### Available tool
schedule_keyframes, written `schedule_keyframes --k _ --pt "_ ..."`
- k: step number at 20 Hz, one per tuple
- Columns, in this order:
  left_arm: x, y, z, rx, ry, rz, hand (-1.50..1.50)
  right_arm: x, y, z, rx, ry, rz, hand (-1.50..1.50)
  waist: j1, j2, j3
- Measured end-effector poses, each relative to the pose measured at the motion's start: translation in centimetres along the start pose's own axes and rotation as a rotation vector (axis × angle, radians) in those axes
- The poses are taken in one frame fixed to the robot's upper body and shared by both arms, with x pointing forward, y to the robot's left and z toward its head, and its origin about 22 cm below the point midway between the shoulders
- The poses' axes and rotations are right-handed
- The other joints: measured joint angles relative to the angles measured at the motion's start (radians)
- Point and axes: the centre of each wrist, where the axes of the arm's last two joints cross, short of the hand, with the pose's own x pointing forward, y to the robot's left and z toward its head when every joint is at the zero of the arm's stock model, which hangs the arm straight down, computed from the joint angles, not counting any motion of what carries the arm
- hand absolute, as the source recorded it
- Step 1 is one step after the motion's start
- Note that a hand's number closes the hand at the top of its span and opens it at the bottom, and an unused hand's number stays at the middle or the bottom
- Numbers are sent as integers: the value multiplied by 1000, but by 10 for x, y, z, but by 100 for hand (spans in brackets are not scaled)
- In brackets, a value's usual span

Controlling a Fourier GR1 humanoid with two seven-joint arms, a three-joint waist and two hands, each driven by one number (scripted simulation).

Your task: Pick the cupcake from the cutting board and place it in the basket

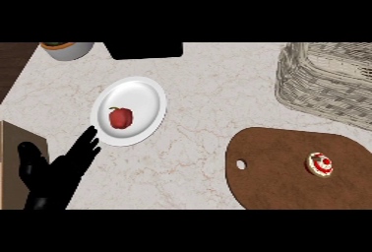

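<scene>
The black left hand [52, 176] shows at the lower left edge, palm open, its fingers [85, 145] straight and slanting up to the right, thumb spread apart to the left.

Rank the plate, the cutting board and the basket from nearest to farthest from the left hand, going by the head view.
1. Plate: upper left, just past the left hand, which rests open at the lower left.
2. Cutting board: lower right, across the counter.
3. Basket: upper right corner, beyond the board.

One each: cupcake [320, 164], cutting board [280, 174], basket [327, 83], plate [147, 92], red pepper [120, 118], left hand [54, 174]
</scene>
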Motion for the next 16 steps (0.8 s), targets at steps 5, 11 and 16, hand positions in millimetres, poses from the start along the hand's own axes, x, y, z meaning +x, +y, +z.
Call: schedule_keyframes --k 5,11,16 --pt "-5 -1 8 7 -19 -21 0 0 -3 5 20 -15 -25 -150 3 4 3" --pt "-7 0 11 19 -33 -31 0 -1 14 -2 25 -34 -63 -150 2 9 4" --pt "-8 0 13 12 -36 -33 0 1 37 -9 16 -46 -93 -150 6 11 5"
